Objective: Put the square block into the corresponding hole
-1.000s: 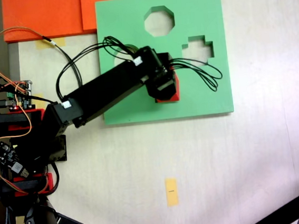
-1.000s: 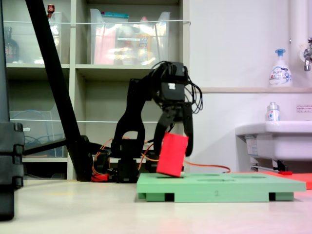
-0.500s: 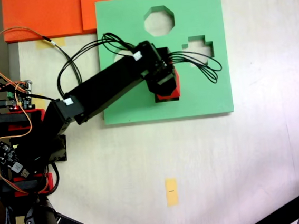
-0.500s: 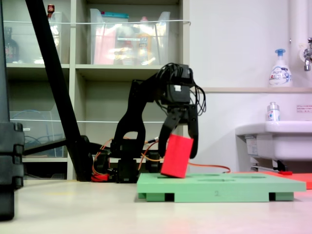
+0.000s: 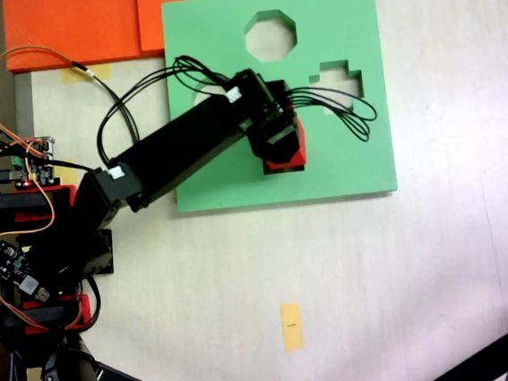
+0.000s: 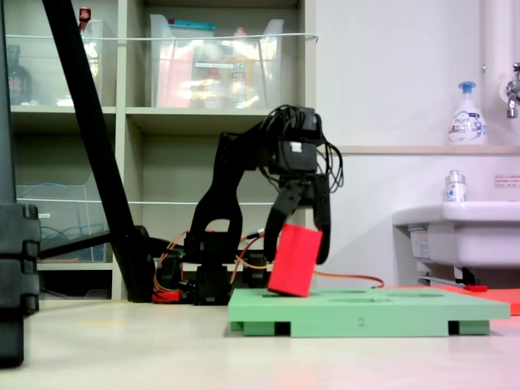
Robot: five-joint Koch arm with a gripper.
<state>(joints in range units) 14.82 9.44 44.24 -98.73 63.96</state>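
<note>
Since a second ago the arm has been swinging the block [image 6: 294, 260] a little toward the sink side and lifting its tilt; over the last half second nothing is shifting, so the claw [image 6: 299, 248] is pausing in place. The claw is closing on the block from both sides, its two fingers [image 6: 322, 223] straddling the upper part, opened just as wide as the block itself. The block is leaning rather than hanging upright: in the side view its lower corner is touching or sitting just at the top of the board [image 6: 366, 311], its upper end tipped toward the sink. That lean probably comes from the wrist angle, and it is the reason the block is not dropping in yet.

From above, the block [image 5: 296, 155] is showing as a red edge under the claw [image 5: 278, 143], over the lower middle of the board [image 5: 342, 168], where the hole must lie; the hole itself is mostly hidden beneath block and wrist, only its lower edge showing as a dark strip. The octagon cut-out [image 5: 270, 36] and cross cut-out [image 5: 336, 84] are lying clear further off.

The block is looking roughly over its target, and I judge that it needs levelling before being pressed down, or an edge may catch on the foam rim.
</note>
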